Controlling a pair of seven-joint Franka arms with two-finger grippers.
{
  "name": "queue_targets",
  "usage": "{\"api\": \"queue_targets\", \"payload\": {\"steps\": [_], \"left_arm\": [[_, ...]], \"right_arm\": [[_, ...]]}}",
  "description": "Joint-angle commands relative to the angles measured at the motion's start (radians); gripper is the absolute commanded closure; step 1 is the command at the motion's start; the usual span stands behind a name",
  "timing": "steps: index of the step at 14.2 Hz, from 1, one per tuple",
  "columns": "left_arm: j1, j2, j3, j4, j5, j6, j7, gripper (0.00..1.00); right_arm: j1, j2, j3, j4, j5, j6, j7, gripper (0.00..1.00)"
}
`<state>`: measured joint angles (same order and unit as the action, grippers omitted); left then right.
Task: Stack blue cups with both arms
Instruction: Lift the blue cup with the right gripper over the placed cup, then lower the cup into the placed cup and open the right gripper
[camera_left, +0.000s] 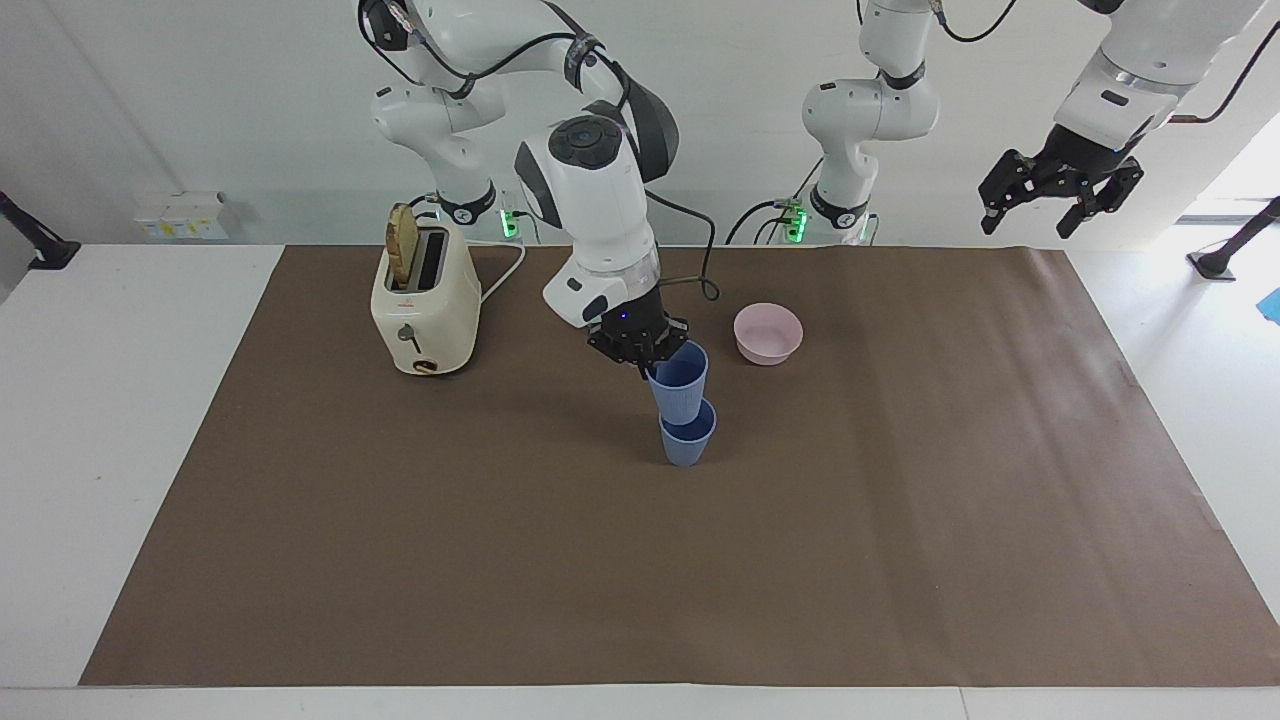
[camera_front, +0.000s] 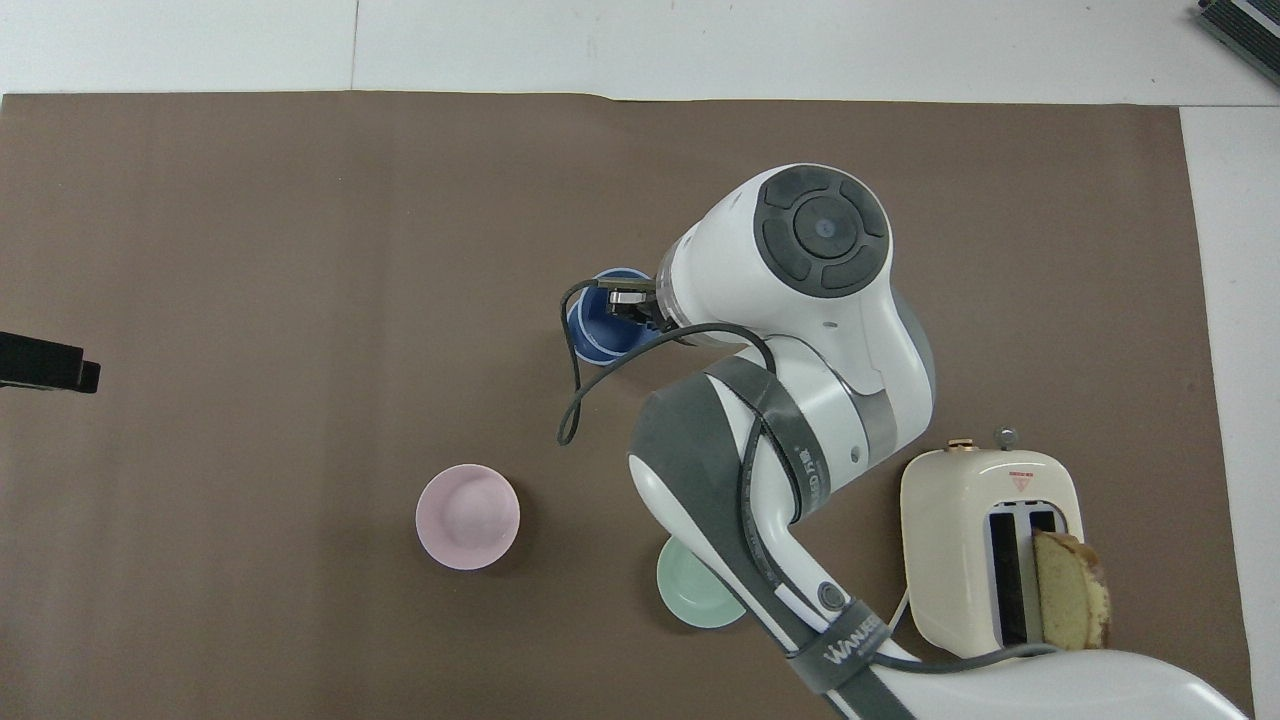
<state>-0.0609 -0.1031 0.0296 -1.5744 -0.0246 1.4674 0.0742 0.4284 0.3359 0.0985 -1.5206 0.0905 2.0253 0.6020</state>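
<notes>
One blue cup (camera_left: 687, 441) stands upright near the middle of the brown mat. My right gripper (camera_left: 652, 366) is shut on the rim of the second blue cup (camera_left: 680, 384) and holds it slightly tilted right over the standing one, its base at that cup's mouth. In the overhead view the held cup (camera_front: 608, 332) covers almost all of the standing cup, and the right gripper (camera_front: 628, 300) sits at its rim. My left gripper (camera_left: 1060, 196) is open and empty, raised high over the left arm's end of the table, where the arm waits; its tip shows in the overhead view (camera_front: 48, 362).
A cream toaster (camera_left: 425, 305) with a slice of bread in it stands toward the right arm's end, near the robots. A pink bowl (camera_left: 767, 333) sits beside the cups, nearer to the robots. A mint-green bowl (camera_front: 693, 598) lies under the right arm.
</notes>
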Motion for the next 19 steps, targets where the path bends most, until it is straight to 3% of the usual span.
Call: {"api": "queue_targets", "payload": {"steps": [1, 7, 19], "left_arm": [[0.006, -0.021, -0.005, -0.018, 0.012, -0.009, -0.010, 0.00], [0.004, -0.021, -0.005, -0.018, 0.012, -0.009, -0.010, 0.00], [0.006, -0.021, -0.005, -0.018, 0.012, -0.009, -0.010, 0.00]], "right_arm": [[0.001, 0.017, 0.003, 0.019, 0.014, 0.009, 0.002, 1.00], [0.018, 0.052, 0.003, 0.014, 0.009, 0.076, 0.002, 1.00], [0.020, 0.086, 0.001, -0.012, -0.003, 0.085, 0.001, 1.00]]}}
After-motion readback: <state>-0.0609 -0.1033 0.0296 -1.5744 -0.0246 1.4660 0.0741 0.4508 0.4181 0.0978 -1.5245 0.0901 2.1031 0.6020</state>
